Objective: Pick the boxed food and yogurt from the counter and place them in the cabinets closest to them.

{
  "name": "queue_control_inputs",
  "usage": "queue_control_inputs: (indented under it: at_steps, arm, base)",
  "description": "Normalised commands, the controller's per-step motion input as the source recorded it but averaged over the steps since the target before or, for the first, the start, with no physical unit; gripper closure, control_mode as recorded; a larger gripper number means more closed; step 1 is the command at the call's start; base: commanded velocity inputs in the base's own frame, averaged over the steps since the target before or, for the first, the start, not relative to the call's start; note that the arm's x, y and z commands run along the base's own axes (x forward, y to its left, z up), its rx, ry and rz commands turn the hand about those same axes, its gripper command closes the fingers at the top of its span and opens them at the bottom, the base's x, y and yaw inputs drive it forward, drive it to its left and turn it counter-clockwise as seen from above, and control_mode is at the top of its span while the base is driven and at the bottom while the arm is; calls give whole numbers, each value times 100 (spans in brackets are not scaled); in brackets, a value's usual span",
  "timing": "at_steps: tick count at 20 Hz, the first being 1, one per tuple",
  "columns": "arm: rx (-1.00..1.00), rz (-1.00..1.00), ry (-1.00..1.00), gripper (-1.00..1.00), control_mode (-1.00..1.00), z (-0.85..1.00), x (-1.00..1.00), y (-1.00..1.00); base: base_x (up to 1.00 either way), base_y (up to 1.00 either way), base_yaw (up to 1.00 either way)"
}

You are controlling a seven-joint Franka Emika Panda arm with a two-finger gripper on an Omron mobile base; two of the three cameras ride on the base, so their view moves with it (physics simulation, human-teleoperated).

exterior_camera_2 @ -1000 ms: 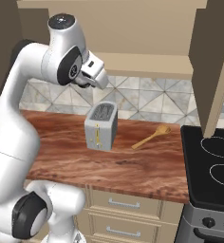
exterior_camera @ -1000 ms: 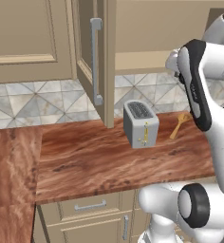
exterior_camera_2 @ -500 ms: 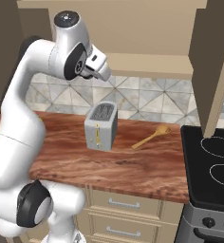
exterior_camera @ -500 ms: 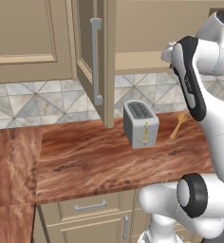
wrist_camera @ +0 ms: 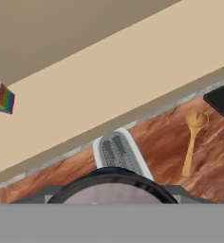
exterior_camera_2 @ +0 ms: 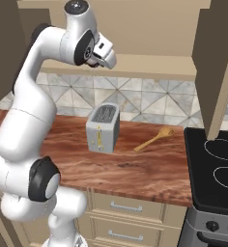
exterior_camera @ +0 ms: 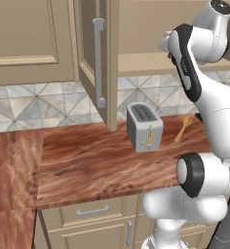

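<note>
In the left base view you see the arm raised higher than half a second ago: its upper link now stands in front of the open cabinets (exterior_camera: pixel 151 63), with the hand end at the level of the tan inner shelf, where earlier it hung a little lower against the tiled wall. The things on the bench (exterior_camera: pixel 87 160) lie where they lay before. You can count one grey toaster (exterior_camera: pixel 144 127) standing on the wood, one wooden spoon (exterior_camera: pixel 184 128) lying to its right, and one open cabinet door (exterior_camera: pixel 98 58) with a single metal bar handle, its edge toward you.

In the right base view the same rise shows: the pincer (exterior_camera_2: pixel 106 54) now sits just in front of the shelf edge, up from where it was a moment ago, and the shoulder has swung with it. You cannot tell from here whether the fingers are apart or together, as they are hidden behind the hand's body. Below it stand the one toaster (exterior_camera_2: pixel 102 127) and, to its right, the one spoon (exterior_camera_2: pixel 153 139), apart from each other. Beside the bench you see one black stove top (exterior_camera_2: pixel 215 169) with two ring marks.

In the hand view you look down past the shelf board. One small box (wrist_camera: pixel 1 98), with coloured stripes and a pale top face, sits on the cabinet shelf at the far left edge of the picture; it may be the boxed food, though the colours leave that unsure. Lower down lie the toaster (wrist_camera: pixel 117 151) with its two slots and the spoon (wrist_camera: pixel 192 140), bowl end up in the picture
</note>
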Motion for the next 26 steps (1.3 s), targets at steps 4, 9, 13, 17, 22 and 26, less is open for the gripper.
queue_control_inputs:
  at_steps: [4, 9, 13, 17, 22, 26]
  arm:
    - [0, 0, 1, 100, -100, -1, 54, 2]
    - [0, 0, 6, 100, -100, -3, 61, 8]
    - [-3, 0, 8, 100, -100, -1, 62, 8]
    - [-1, 0, 12, 100, -100, 0, 47, 2]
    - [0, 2, 13, 100, -100, 0, 11, 0]
    - [0, 1, 2, 100, -100, 0, 0, 0]
  base:
    - [0, 0, 0]
    - [0, 0, 0]
    - [0, 0, 0]
    - [0, 0, 0]
    - [0, 0, 0]
    - [0, 0, 0]
